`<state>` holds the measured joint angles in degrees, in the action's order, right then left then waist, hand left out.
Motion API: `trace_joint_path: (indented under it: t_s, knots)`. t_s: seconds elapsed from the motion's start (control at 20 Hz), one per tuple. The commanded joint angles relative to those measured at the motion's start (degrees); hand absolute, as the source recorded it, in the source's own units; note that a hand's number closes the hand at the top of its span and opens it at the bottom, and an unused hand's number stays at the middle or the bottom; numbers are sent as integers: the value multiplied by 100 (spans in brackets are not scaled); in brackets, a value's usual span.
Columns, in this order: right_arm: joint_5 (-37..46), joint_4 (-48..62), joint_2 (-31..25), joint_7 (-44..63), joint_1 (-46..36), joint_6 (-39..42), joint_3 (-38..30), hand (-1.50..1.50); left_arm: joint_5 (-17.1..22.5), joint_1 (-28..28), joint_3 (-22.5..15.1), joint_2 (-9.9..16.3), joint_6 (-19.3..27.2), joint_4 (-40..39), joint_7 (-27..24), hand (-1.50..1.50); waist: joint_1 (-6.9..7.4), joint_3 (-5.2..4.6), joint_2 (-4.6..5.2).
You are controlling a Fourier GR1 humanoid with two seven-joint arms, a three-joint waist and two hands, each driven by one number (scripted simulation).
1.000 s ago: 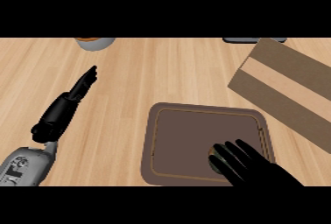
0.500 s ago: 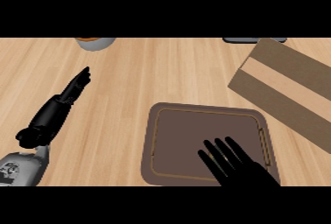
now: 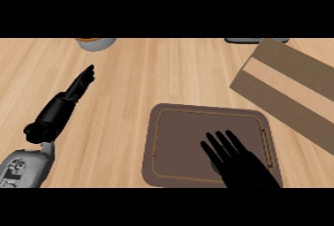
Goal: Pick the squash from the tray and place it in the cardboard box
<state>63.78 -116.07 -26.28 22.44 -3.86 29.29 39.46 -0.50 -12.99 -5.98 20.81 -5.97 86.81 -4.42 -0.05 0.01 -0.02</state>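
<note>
Squash not to be made out anywhere; perhaps hidden beneath the right hand (image 3: 240,164), cannot tell. Right hand spread flat with straight fingers over the lower right part of the brown tray (image 3: 176,137), at lower centre-right of the frame. Cardboard box (image 3: 294,90) at upper right, just beside the tray's far corner. Left hand (image 3: 68,99) at left over the bare wooden table (image 3: 150,75), fingers straight, grasping nothing. Grey cup (image 3: 95,43) at the top edge, upper left.
</note>
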Motion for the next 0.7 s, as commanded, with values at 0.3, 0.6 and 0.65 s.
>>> trace_joint_path:
  t_s: [0.3, 0.6, 0.65]
  knots:
    - [244, 966, 213, -952, 23, -476, -438, -150, -300, 224, 150, -284, -229, 235, 86, 0, 13, 1, 2]
    - [795, 1104, 973, -488, 9, -160, -21, -150, -430, -188, 413, -430, -276, -47, 138, 0, -3, -1, 2]
    - [811, 598, 314, -710, 555, -389, -234, -150, -507, 54, 362, -409, -290, 234, 229, 0, -16, 0, -5]
